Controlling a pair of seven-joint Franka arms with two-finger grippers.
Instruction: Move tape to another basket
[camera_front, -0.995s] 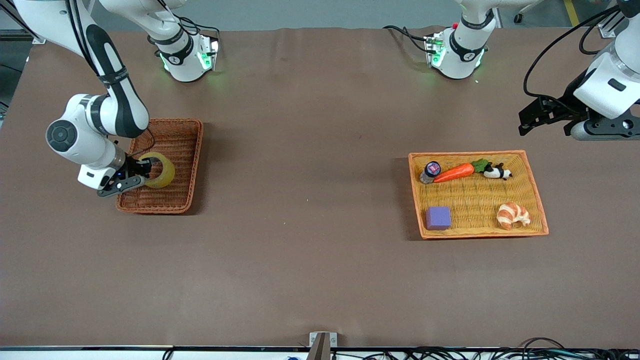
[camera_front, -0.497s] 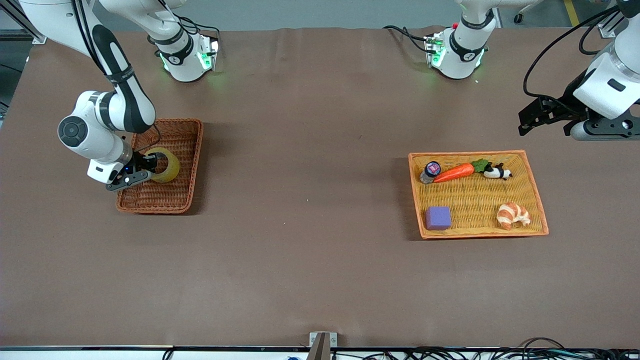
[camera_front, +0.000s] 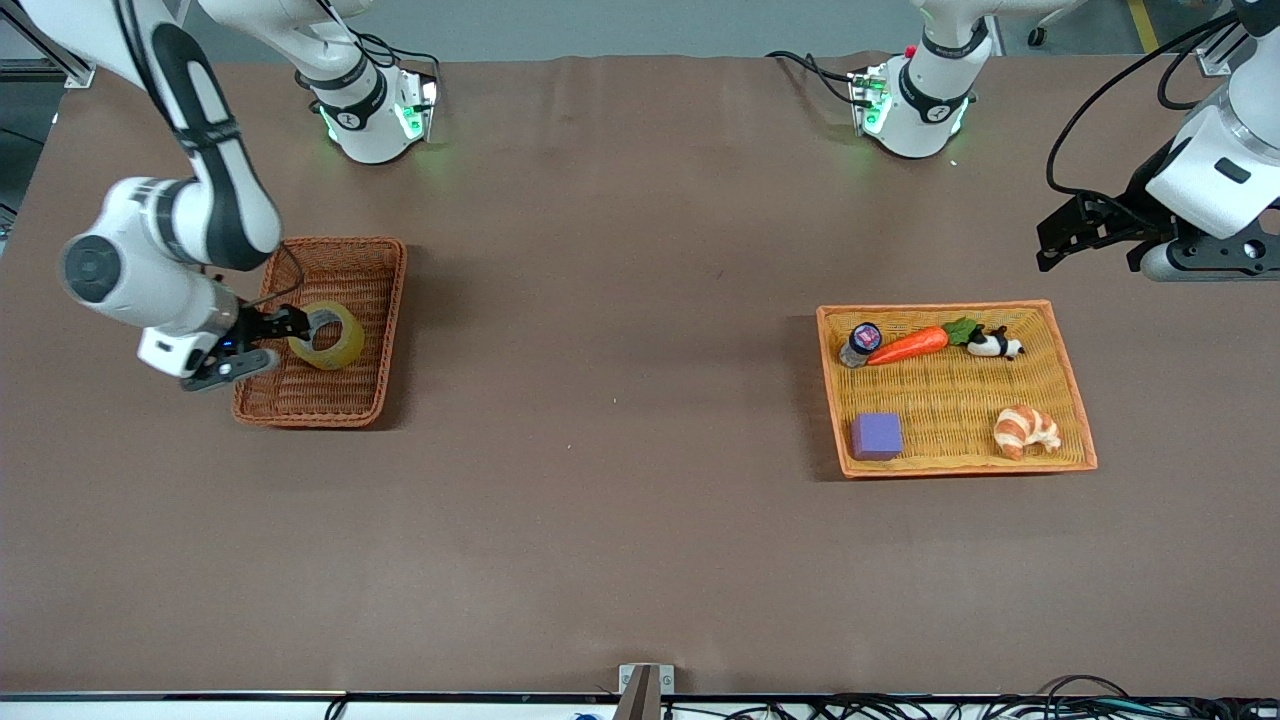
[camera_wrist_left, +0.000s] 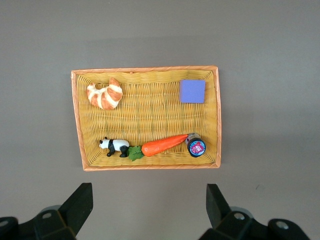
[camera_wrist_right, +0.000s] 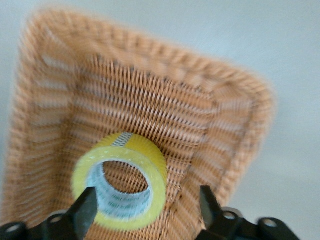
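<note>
The tape (camera_front: 328, 337), a yellowish ring with a grey core, lies tilted in the reddish-brown wicker basket (camera_front: 392, 300) at the right arm's end of the table. My right gripper (camera_front: 275, 341) is open just beside the tape, over the basket's outer edge, holding nothing. In the right wrist view the tape (camera_wrist_right: 152, 161) sits on the basket floor (camera_wrist_right: 150, 100) just ahead of the open right gripper (camera_wrist_right: 146, 206), partly between the fingertips. My left gripper (camera_front: 1060, 240) waits open and empty in the air over the table, beside the orange-yellow tray (camera_front: 935, 307).
The shallow orange-yellow tray (camera_wrist_left: 145, 68) holds a carrot (camera_front: 908, 345), a panda figure (camera_front: 992, 345), a small jar (camera_front: 860, 343), a purple block (camera_front: 877, 436) and a croissant (camera_front: 1025, 430). Brown table between the two baskets is bare.
My right gripper has let go of the tape and drawn back toward the right arm's end of the table. The tape stays in the basket. The left arm has not moved.
</note>
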